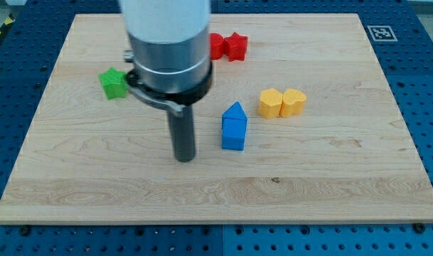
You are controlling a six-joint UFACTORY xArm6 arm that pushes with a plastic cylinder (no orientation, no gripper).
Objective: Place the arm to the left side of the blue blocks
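Observation:
Two blue blocks stand together near the board's middle: a blue house-shaped block [235,114] touching a blue cube [234,134] just below it. My tip [185,159] rests on the board to the view's left of the blue cube, a short gap away and slightly lower in the view. The rod rises from it into the large grey and white arm body [168,43].
A green star-shaped block [114,82] lies at the left. Two red blocks [228,46] sit at the top, partly hidden behind the arm. Two yellow blocks [281,103] lie right of the blue ones. The wooden board [330,178] rests on a blue perforated table.

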